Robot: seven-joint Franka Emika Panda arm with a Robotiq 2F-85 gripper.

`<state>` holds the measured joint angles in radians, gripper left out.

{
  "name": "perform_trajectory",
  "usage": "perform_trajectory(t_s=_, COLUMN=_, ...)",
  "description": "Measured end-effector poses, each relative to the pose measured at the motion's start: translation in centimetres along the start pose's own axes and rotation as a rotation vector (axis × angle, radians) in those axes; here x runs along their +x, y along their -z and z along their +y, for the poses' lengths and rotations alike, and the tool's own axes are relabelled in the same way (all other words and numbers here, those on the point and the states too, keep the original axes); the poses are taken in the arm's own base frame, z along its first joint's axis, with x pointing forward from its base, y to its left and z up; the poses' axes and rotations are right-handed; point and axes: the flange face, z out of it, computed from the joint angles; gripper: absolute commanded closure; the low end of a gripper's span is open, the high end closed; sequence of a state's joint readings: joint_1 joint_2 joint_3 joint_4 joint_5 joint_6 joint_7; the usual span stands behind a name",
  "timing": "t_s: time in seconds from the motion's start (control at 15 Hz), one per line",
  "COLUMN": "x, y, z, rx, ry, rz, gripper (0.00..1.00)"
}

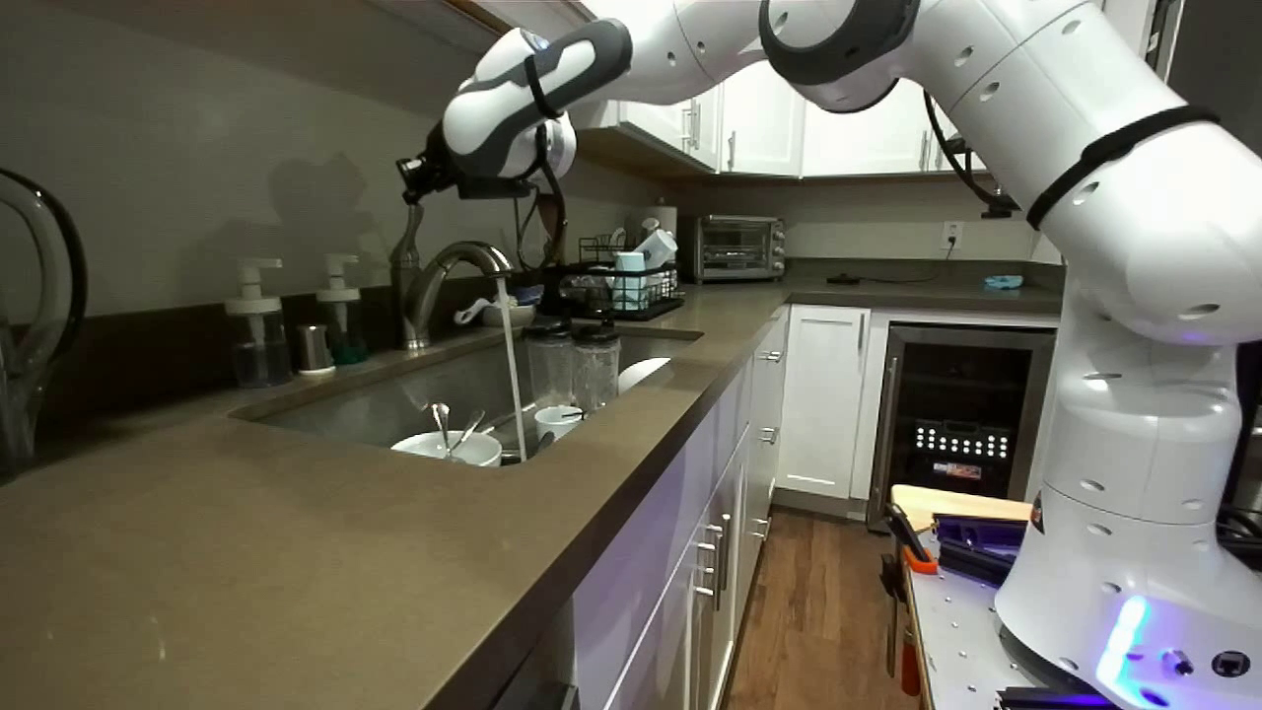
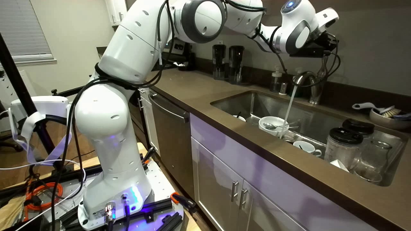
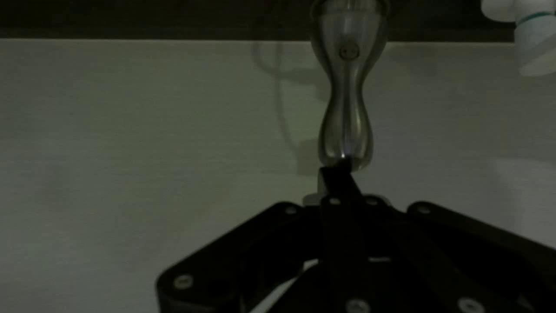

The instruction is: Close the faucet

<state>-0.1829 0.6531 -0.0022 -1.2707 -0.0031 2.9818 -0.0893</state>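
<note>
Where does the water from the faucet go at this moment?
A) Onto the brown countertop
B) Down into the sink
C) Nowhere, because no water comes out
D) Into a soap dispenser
B, because in both exterior views a stream of water falls from the faucet into the sink.

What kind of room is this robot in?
It's probably a kitchen: there's a sink with a running faucet, and a toaster oven on the counter.
</note>
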Motion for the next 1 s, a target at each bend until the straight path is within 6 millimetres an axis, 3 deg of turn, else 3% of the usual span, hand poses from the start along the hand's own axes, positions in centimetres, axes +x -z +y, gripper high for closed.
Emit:
perform_trajectory(t_s=0.47, x=-1.3, y=1.1, z=0.3, rx=0.000, ry=-0.003, rz=-0.039, gripper=0.96)
perform_trajectory(t_s=0.6, x=-2.3, y=1.0, z=0.3, rx=0.000, ry=-0.005, rz=-0.055, gripper=0.96)
perform_trajectory(t_s=1.0, x=-2.8, y=1.1, z=0.3, rx=-0.002, ry=-0.012, rz=-0.018, gripper=0.96)
